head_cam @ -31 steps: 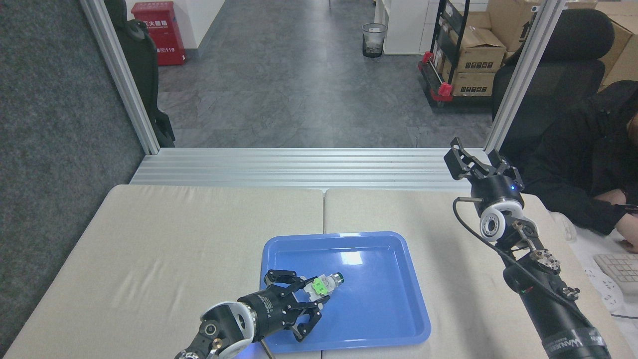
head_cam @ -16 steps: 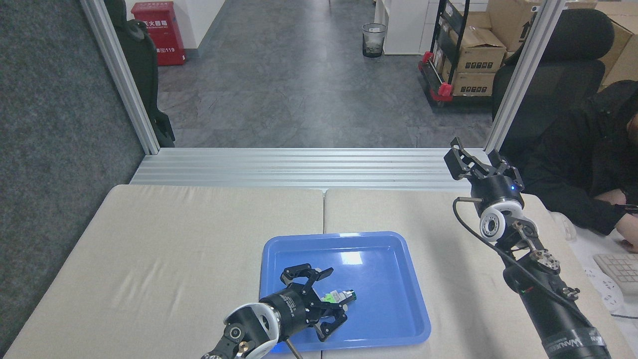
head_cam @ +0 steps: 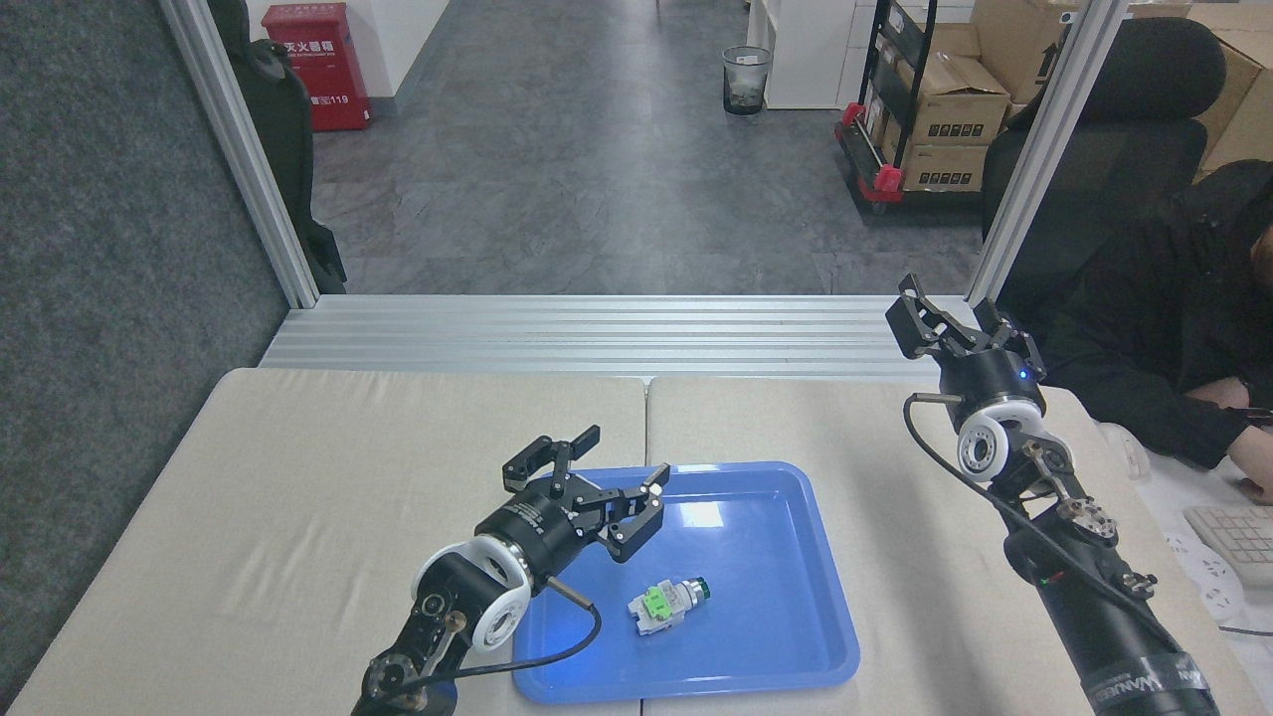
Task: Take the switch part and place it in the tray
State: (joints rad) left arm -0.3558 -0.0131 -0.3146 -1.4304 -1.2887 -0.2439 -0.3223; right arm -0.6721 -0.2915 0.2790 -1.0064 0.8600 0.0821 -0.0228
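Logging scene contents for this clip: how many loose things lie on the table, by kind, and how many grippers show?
Switch parts: 1, lying in the tray
Trays: 1
Grippers: 2, left gripper and right gripper, both open and empty
Total: 4

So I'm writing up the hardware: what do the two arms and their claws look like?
Both arms are black with a white ring joint behind the wrist. The left claw and the right claw are black with skeletal linked fingers. A thin black cable loops beside each wrist. The right arm shows a small blue light and white lettering low down.
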